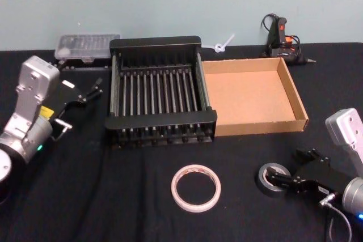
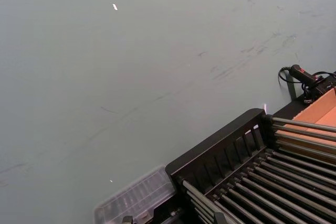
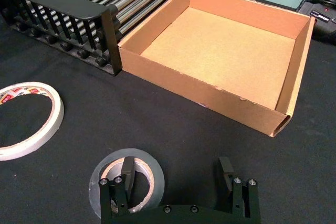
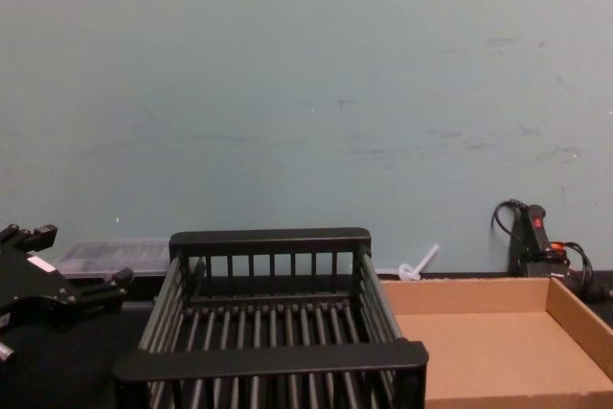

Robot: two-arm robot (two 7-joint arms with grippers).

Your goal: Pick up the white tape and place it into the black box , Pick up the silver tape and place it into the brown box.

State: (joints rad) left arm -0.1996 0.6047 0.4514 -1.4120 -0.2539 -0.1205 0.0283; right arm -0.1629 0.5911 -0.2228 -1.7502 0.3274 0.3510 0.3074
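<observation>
Silver tape (image 3: 126, 179) near the table's front right corner sits straddled by my right tool (image 3: 176, 174), fingers apart, so closing and lifting toward the brown box (image 1: 295, 103) comes next.

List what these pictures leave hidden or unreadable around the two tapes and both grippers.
- Head view: whether the right gripper touches the silver tape; its fingers cover the roll's near side.
- Right wrist view: the white tape is cut off by the frame edge; the red print on its core is too small to read.
- Head view: the left gripper beside the black box has its fingers wide apart, but the exact gap can't be read.
</observation>
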